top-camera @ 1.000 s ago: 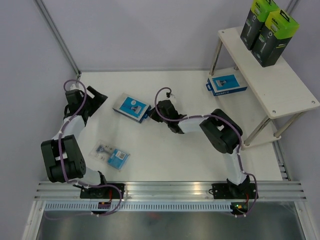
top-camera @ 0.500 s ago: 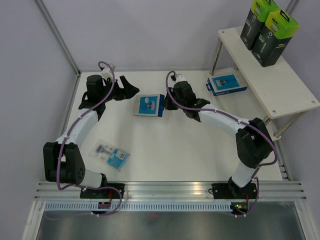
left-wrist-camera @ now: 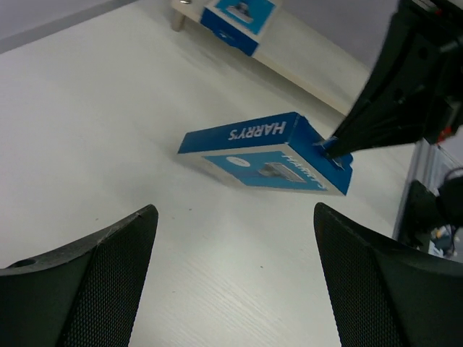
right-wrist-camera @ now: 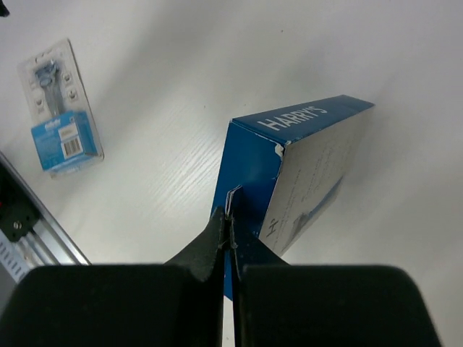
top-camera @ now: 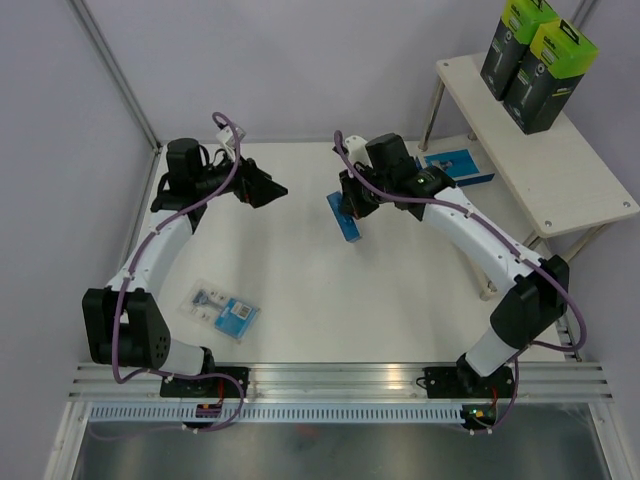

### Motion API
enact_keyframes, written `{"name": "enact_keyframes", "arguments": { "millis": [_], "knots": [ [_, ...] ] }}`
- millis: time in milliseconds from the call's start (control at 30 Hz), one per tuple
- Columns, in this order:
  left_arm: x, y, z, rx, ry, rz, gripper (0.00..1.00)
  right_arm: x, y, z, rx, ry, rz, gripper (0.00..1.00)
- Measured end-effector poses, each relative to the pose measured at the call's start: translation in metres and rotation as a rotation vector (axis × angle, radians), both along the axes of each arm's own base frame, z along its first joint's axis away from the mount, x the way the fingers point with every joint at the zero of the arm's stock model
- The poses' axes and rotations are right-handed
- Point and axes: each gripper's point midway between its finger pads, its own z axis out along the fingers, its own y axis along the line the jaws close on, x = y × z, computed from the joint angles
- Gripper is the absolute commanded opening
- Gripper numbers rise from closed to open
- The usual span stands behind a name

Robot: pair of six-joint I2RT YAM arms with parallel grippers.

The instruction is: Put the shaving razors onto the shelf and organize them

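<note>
Three razor packs [top-camera: 535, 60] sit on the shelf [top-camera: 580, 185] at two o'clock as the right gripper [right-wrist-camera: 230, 220] pinches a blue box [top-camera: 347, 218], left gripper [top-camera: 265, 188] gaping empty, blister pack [top-camera: 224, 310] waiting at eight.

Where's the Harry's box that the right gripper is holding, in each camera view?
Top external: Harry's box, middle, slightly above centre.
Left wrist: centre of frame.
Right wrist: centre, running to upper right.
Shared landmark: the right gripper pinching its end flap.

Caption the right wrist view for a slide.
Right tool pinches the blue box by its end flap, blister pack lying beyond.
</note>
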Motion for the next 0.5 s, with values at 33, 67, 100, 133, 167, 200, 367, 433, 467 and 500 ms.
{"name": "enact_keyframes", "arguments": {
  "millis": [33, 67, 100, 133, 167, 200, 367, 433, 467, 500],
  "knots": [
    [-0.006, -0.004, 0.000, 0.004, -0.017, -0.050, 0.94, -0.004, -0.003, 0.001, -0.022, 0.013, 0.032, 0.00],
    [-0.013, -0.008, 0.000, 0.007, -0.037, -0.100, 0.94, -0.007, -0.005, 0.002, -0.039, 0.023, 0.063, 0.00],
    [-0.019, -0.011, 0.001, 0.009, -0.058, -0.144, 0.94, -0.010, -0.006, 0.004, -0.050, 0.031, 0.094, 0.01],
    [-0.024, -0.015, 0.002, 0.014, -0.088, -0.188, 0.94, -0.012, -0.005, 0.006, -0.059, 0.036, 0.126, 0.00],
    [-0.029, -0.019, 0.004, 0.017, -0.115, -0.226, 0.94, -0.015, -0.004, 0.007, -0.063, 0.040, 0.152, 0.00],
    [-0.032, -0.021, 0.005, 0.019, -0.137, -0.253, 0.94, -0.017, -0.003, 0.007, -0.067, 0.044, 0.175, 0.00],
    [-0.052, -0.033, 0.009, 0.024, -0.243, -0.393, 0.94, -0.034, -0.001, 0.009, -0.082, 0.081, 0.278, 0.01],
    [-0.058, -0.035, 0.008, 0.027, -0.285, -0.432, 0.94, -0.040, 0.001, 0.014, -0.073, 0.096, 0.317, 0.01],
    [-0.061, -0.036, 0.007, 0.029, -0.304, -0.449, 0.95, -0.043, 0.003, 0.015, -0.065, 0.104, 0.336, 0.00],
    [-0.064, -0.036, 0.005, 0.030, -0.318, -0.464, 0.95, -0.045, 0.004, 0.016, -0.059, 0.113, 0.353, 0.00]
  ]
}}
